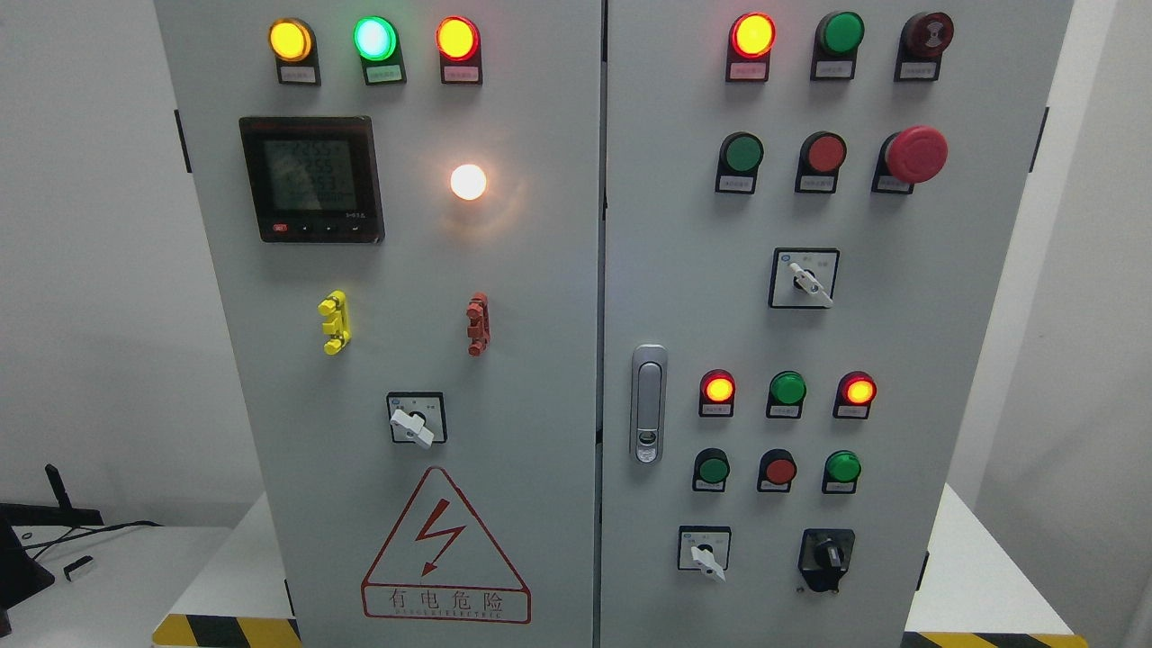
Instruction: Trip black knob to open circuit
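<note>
The black knob (825,558) sits at the lower right of the grey electrical cabinet's right door (945,360), its pointer aimed roughly straight down. To its left is a white rotary switch (706,551) with its lever pointing down-right. Neither of my hands shows in the head view.
White rotary switches sit at mid right (805,281) and on the left door (414,421). A red mushroom stop button (915,154), lit red, yellow and green lamps, a meter display (311,178) and a door latch (648,403) fill the panels. Cables lie on the table at lower left (81,549).
</note>
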Controlling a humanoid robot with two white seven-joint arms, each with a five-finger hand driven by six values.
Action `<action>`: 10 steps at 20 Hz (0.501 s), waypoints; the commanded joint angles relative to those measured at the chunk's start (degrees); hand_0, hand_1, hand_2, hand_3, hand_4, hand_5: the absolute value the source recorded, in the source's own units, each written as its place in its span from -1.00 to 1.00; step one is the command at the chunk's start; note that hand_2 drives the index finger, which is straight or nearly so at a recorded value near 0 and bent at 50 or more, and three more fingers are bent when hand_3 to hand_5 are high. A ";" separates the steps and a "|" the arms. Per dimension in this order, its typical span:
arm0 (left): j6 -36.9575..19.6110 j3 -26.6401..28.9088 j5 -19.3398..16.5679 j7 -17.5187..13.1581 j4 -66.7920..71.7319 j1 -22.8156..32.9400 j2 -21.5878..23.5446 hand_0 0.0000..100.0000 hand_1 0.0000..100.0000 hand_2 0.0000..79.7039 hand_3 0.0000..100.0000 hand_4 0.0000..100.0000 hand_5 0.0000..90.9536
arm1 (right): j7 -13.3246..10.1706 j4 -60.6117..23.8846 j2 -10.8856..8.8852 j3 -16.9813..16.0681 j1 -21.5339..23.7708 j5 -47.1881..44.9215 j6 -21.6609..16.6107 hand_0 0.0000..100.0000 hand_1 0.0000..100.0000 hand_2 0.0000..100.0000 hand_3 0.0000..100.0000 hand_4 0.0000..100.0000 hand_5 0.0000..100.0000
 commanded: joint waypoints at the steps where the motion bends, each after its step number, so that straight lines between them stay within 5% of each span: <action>1: 0.00 0.00 0.27 0.02 0.00 0.00 -0.02 -0.76 -0.22 -1.00 -1.00 -1.00 -1.00 | -1.15 -2.57 0.12 0.66 -8.04 2.55 6.51 -0.32 0.16 -0.36 0.66 0.99 1.00; 5: 0.00 0.00 0.27 0.02 0.00 0.00 -0.01 -0.76 -0.22 -1.00 -1.00 -1.00 -1.00 | -1.33 -2.04 1.08 2.86 -11.57 2.46 13.29 -0.28 0.12 -0.29 0.68 1.00 1.00; 10: 0.00 0.00 0.27 0.02 0.00 0.00 -0.01 -0.76 -0.22 -1.00 -1.00 -1.00 -1.00 | -1.33 -0.89 0.73 3.74 -14.38 2.38 14.79 -0.27 0.17 -0.27 0.65 0.95 1.00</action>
